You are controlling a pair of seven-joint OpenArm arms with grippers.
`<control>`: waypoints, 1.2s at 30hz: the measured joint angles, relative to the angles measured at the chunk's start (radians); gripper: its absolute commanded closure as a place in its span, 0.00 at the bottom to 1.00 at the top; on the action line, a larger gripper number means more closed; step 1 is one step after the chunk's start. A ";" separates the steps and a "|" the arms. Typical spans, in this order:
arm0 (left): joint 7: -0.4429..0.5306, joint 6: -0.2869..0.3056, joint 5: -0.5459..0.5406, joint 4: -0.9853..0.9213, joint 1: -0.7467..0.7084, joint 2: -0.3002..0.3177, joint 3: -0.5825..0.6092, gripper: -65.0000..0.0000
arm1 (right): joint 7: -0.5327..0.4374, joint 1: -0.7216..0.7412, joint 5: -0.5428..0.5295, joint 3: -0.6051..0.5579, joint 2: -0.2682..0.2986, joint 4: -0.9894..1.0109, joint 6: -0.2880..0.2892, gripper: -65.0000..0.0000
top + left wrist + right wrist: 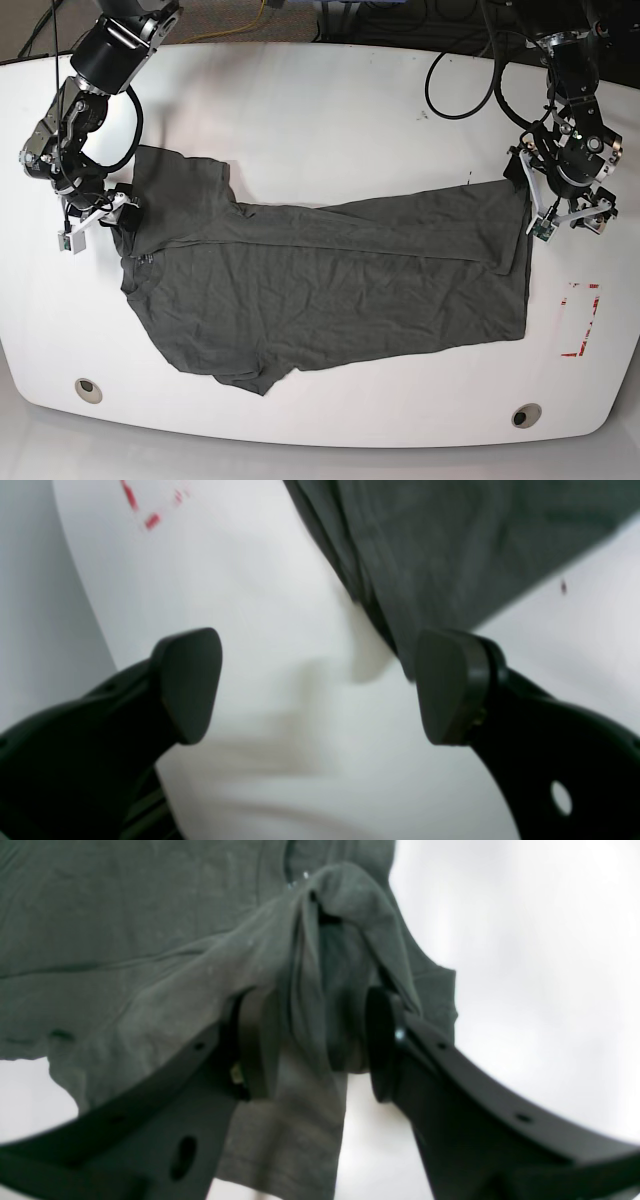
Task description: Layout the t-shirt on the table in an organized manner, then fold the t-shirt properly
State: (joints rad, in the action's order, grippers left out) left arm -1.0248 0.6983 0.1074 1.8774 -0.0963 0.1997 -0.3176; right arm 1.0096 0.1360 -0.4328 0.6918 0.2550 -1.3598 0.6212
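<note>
The dark grey t-shirt [330, 280] lies spread across the white table [320, 110], wrinkled, with its upper edge folded over. My right gripper [95, 222] is at the shirt's left end. In the right wrist view it [317, 1045] is part open above a bunched fold of the t-shirt [125, 915]. My left gripper [572, 220] is at the shirt's right end. In the left wrist view it [320, 685] is open and empty above the table [280, 605], and the shirt's edge [450, 545] lies just beyond its right fingertip [450, 685].
A red tape mark [580, 320] lies right of the shirt and shows in the left wrist view [150, 520]. Two round grommets [87, 389] [526, 414] sit near the front edge. Black cables [470, 80] hang at the back right. A dark speck [563, 586] marks the table.
</note>
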 measured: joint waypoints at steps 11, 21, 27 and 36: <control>0.001 0.006 -0.007 -0.024 -0.004 -0.010 0.117 0.11 | 0.000 0.000 0.000 0.000 0.001 0.000 0.000 0.60; -0.004 0.005 -0.001 -0.027 -0.023 -0.001 0.115 0.11 | 0.000 -0.002 0.000 0.000 0.003 0.000 0.000 0.60; 0.000 0.005 0.003 -0.042 -0.031 0.017 0.113 0.11 | -0.001 -0.015 0.000 0.000 0.003 0.000 0.000 0.60; 0.080 0.005 -0.001 -0.138 -0.032 0.013 0.114 0.11 | 0.000 -0.017 0.000 0.000 0.001 0.000 0.000 0.60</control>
State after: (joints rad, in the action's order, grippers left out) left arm -0.9451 0.7036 0.1062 1.7390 -0.1280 0.2123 -0.2035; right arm 1.0096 0.1192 -0.4332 0.6918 0.2562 -1.3598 0.6212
